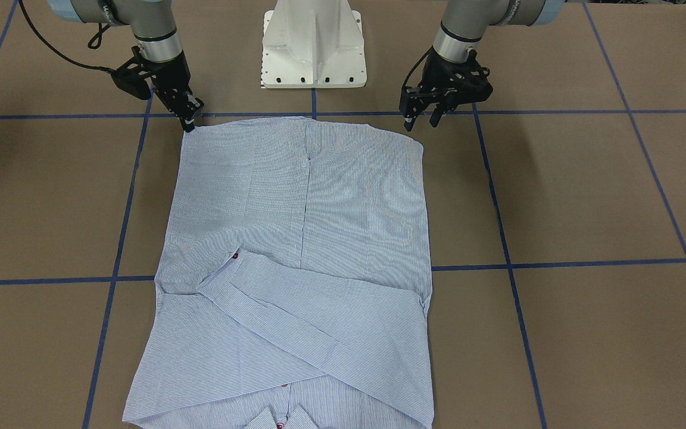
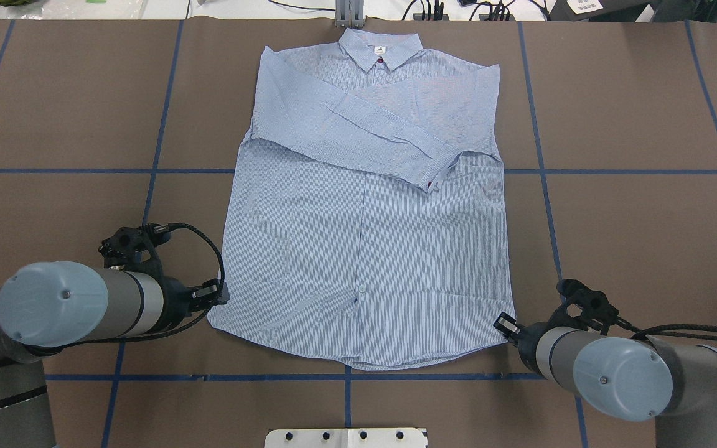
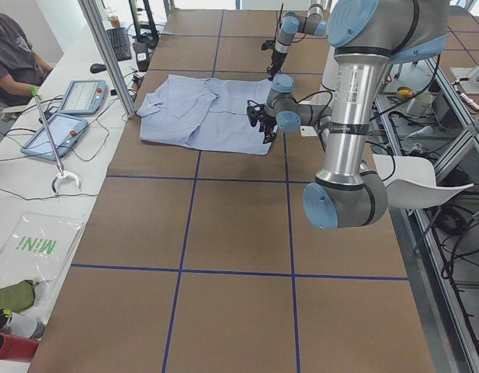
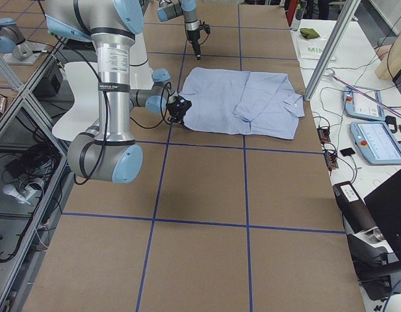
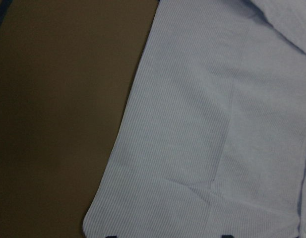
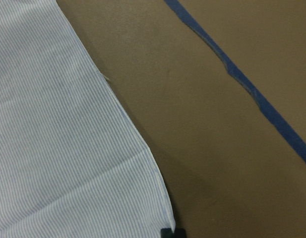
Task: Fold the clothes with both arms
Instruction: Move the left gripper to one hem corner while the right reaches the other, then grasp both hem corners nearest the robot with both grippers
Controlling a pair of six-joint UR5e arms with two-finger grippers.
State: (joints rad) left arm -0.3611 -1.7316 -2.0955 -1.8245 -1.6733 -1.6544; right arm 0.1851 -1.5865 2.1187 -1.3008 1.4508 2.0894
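The light-blue striped shirt [image 1: 319, 238] lies flat, front up, on the brown table, with both sleeves folded across the chest and the collar at the far edge [image 2: 365, 249]. My left gripper [image 1: 421, 124] is open and empty just over the shirt's hem corner; its two tips stand wide apart in the left wrist view [image 5: 168, 236]. My right gripper [image 1: 190, 122] is down at the other hem corner, and its tips look shut on that corner in the right wrist view [image 6: 172, 232]. Both grippers also show in the overhead view, left [image 2: 215, 294] and right [image 2: 505, 325].
The white pedestal base [image 1: 313, 47] stands between the arms just behind the hem. Blue tape lines [image 2: 346, 377] cross the table. Tablets [image 3: 76, 97] and cables lie on the side bench beyond the collar, next to an aluminium post [image 3: 107, 54].
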